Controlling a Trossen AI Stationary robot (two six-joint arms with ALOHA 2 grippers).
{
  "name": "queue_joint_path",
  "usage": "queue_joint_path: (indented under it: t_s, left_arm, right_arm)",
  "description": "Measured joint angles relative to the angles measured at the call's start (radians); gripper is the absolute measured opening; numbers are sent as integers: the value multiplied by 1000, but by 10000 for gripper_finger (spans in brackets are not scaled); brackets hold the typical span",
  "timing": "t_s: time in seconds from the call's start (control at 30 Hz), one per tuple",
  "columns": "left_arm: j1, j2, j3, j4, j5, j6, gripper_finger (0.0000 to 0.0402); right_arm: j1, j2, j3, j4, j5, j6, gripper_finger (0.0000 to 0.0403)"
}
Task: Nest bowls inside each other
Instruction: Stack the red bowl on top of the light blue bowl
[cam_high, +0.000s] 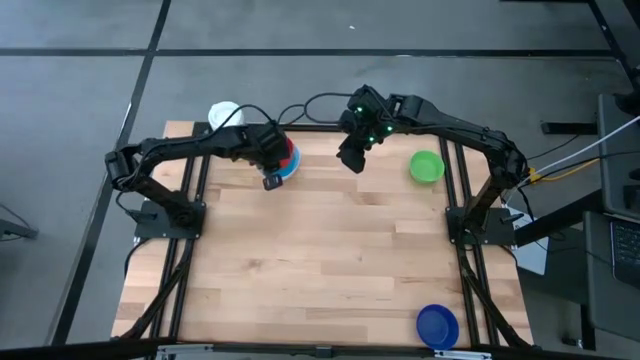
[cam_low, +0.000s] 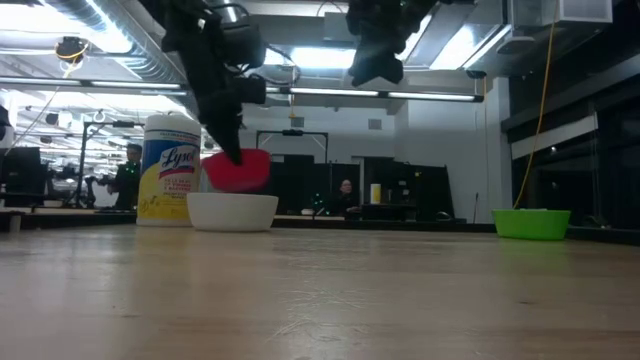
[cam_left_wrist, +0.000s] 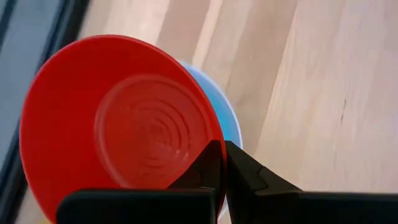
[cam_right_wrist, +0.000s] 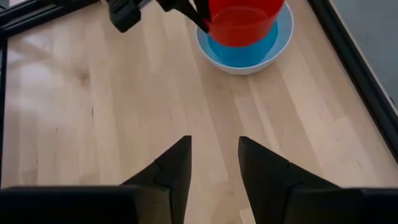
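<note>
My left gripper (cam_high: 278, 160) is shut on a red bowl (cam_left_wrist: 118, 124) at the table's far side, just above a light blue bowl (cam_right_wrist: 249, 53). That light blue bowl sits nested in a white bowl (cam_low: 232, 210), which rests on its base. My right gripper (cam_right_wrist: 214, 162) hangs open and raised to their right, with nothing between its fingers. A green bowl (cam_high: 427, 166) stands on the table at the far right. A dark blue bowl (cam_high: 437, 325) stands at the near right. My left gripper pinches the red bowl's rim (cam_left_wrist: 214, 146), with one finger (cam_left_wrist: 205, 171) inside the bowl and the other (cam_left_wrist: 249, 177) outside. The fingers slant down at it from the table's left. The bowl is lifted, mouth up and tilted, over the nested light blue and white bowls.
A white-lidded jar with a yellow label (cam_low: 170, 170) stands at the far edge, just left of the white bowl. The wooden tabletop (cam_high: 330, 260) lies bare through the middle and near left. Black frame rails run along both sides.
</note>
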Motion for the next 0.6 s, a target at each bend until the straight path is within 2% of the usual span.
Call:
queue_joint_path:
  t_s: [0.33, 0.6]
  left_arm:
    - [34, 63, 0, 2, 11, 19, 2]
    - [26, 147, 0, 25, 37, 21, 2]
  right_arm:
    - [0, 0, 0, 13, -26, 23, 113]
    - [1, 0, 0, 18, -26, 26, 124]
